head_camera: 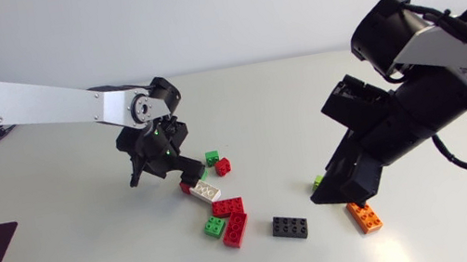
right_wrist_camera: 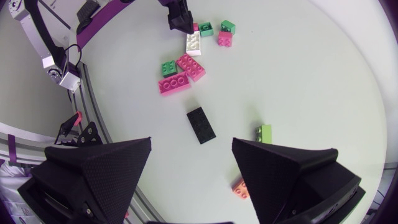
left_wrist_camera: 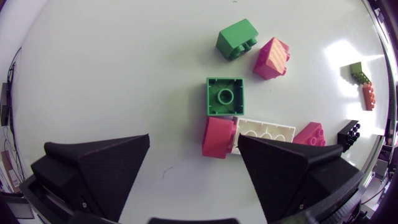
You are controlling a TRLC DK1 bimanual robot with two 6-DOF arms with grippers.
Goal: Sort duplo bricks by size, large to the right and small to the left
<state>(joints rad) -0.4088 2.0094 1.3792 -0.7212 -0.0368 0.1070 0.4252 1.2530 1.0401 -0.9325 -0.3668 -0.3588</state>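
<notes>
1. The left gripper (left_wrist_camera: 194, 140) hangs low over the brick cluster, fingers spread and holding nothing. The white brick (left_wrist_camera: 266, 132), a long one, lies partly under one finger (left_wrist_camera: 286, 168), its long axis running along the line from finger to finger.
2. The small red brick (left_wrist_camera: 219, 137) sits on the tabletop (left_wrist_camera: 124, 74) touching the white brick's short end. It is inside the finger gap but hard against that same finger, well apart from the other; this offset is what the next grasp seems to turn on.
3. The green square brick (left_wrist_camera: 224, 96) lies just beyond the small red brick, diagonally off the white brick's end, and may get nudged.
4. Judged from this, the left arm is the nearer one for the small red brick; closing as it stands risks the finger catching the white brick too.
5. The right gripper (right_wrist_camera: 191, 142) is well apart from the white brick, fingers likewise released and empty. The black brick (right_wrist_camera: 201, 124) lies ahead of its gap, between it and the white brick, long axis pointing roughly away from the fingers.
</notes>
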